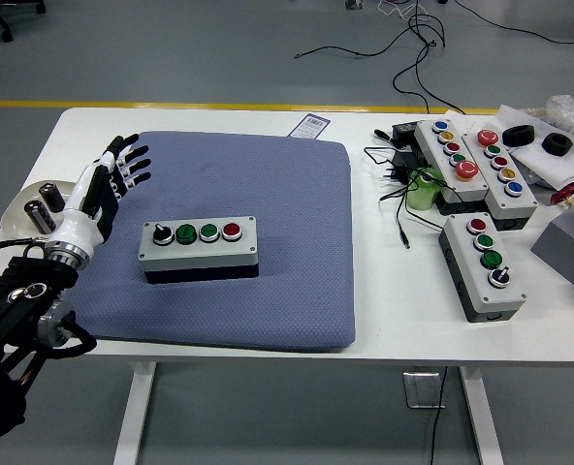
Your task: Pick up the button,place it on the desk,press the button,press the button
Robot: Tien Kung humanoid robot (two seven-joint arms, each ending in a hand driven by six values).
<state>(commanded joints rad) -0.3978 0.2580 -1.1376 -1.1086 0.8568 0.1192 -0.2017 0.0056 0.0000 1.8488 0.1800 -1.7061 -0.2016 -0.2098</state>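
The four-button control box (199, 249) sits on the blue-grey mat (268, 194), left of its middle, with a black knob, two green buttons and a red one facing up. The left hand (101, 189) hangs over the mat's left edge, fingers spread and holding nothing, apart from the box. Behind the arm, a shallow dish (15, 215) holds dark cylinders. Off to the right, on bare white table (384, 300), lie three more button boxes (486, 262), a green object (425, 189) and tangled black cables (398, 184). The mat around the box is free.
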